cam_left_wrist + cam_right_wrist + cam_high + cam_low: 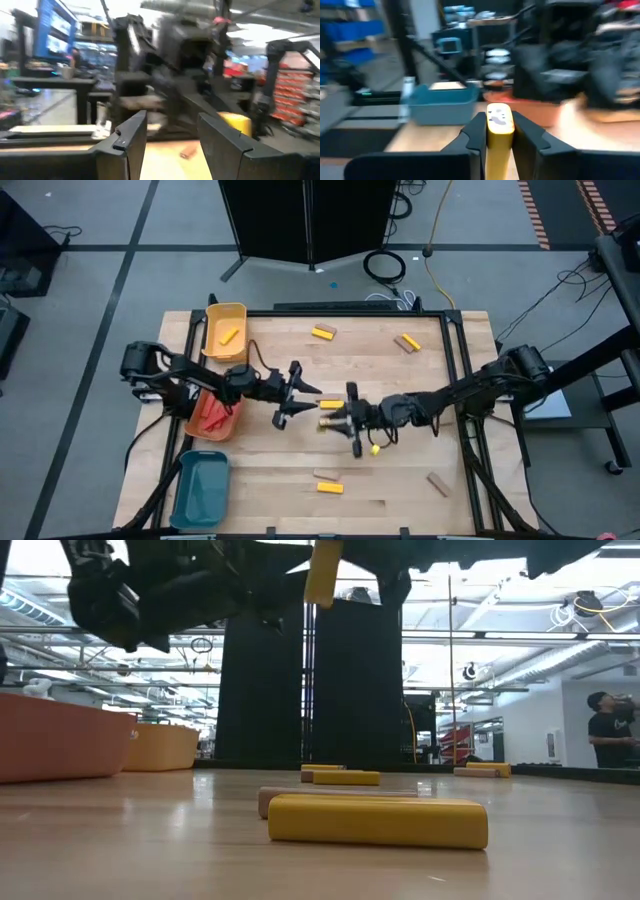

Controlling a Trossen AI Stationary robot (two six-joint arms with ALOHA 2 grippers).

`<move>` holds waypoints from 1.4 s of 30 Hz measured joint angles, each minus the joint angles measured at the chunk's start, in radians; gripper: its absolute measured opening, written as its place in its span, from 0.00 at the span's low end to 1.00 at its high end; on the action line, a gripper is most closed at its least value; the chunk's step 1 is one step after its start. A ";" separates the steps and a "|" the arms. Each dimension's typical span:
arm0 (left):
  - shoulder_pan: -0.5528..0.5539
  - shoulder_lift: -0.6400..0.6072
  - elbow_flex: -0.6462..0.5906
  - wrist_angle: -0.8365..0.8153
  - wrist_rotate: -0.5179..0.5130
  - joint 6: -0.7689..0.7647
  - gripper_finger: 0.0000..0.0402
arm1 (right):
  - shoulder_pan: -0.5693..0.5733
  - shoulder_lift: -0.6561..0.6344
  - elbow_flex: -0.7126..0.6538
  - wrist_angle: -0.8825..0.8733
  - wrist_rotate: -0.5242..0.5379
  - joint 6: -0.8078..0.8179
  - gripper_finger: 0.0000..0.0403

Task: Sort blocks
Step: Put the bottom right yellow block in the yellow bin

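- We saw the right tool (pixel 492 131) clamped on a yellow block (pixel 499 122), mid-frame above the worktop (pixel 400 480).
- Left tool (pixel 297 393) gaped empty.
- We judged blocks light, stiff, slick; pinch the long faces.

Your high view looks straight down on the whole table (pixel 400 480). Your low view sits at tabletop level, nearest the yellow block (pixel 377 822), facing the room. Each wrist view looks out past its own fingers toward the other arm. High and low views share that yellow block (pixel 330 488).
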 joint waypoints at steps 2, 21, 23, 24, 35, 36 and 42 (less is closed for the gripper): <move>0.000 0.016 0.022 -0.024 0.050 0.001 0.43 | -0.018 0.000 0.000 -0.019 0.011 -0.020 0.13; 0.051 0.011 0.033 -0.214 0.170 0.013 0.43 | -0.028 0.000 0.000 -0.118 0.167 -0.024 0.13; 0.052 0.010 0.033 -0.222 0.167 0.029 0.43 | -0.028 0.000 0.000 -0.117 0.203 -0.024 0.12; 0.053 0.010 0.033 -0.225 0.167 0.032 0.43 | -0.028 0.000 0.000 -0.112 0.223 -0.024 0.12; 0.050 0.010 0.033 -0.226 0.107 0.035 0.43 | -0.031 0.000 0.000 -0.028 0.257 -0.007 0.12; 0.050 0.010 0.033 -0.226 0.103 0.035 0.43 | -0.031 0.000 0.000 -0.026 0.257 -0.004 0.12; 0.050 0.010 0.035 -0.224 0.070 0.034 0.43 | -0.031 0.000 0.000 -0.022 0.257 -0.002 0.12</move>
